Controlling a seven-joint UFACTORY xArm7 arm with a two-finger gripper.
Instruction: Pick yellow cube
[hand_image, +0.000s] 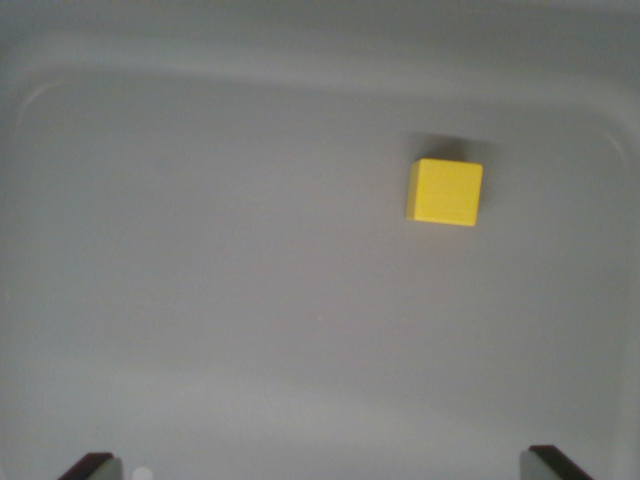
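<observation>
**wrist view over a grey tray with one yellow cube**

a small, solid yellow cube (445, 192) rests on the floor of a shallow, pale grey tray (250, 300) with rounded corners and a raised rim. the cube lies in the upper part of the wrist view's right half, well clear of the tray's walls and resting flat on one face. seen almost from above, its top face is near square, so no long axis can be made out; its edges run close to parallel with the frame, with a very slight turn. a narrow sliver of its left side face shows, and a soft shadow falls just beyond its upper edge.

the gripper (325, 467) appears only as two dark fingertips (88, 466) at the bottom corners of the view, one at the wrist view's left and one at the right. they stand far apart, spread wide, with nothing between them. the cube sits well apart from both tips, above the right one.
</observation>
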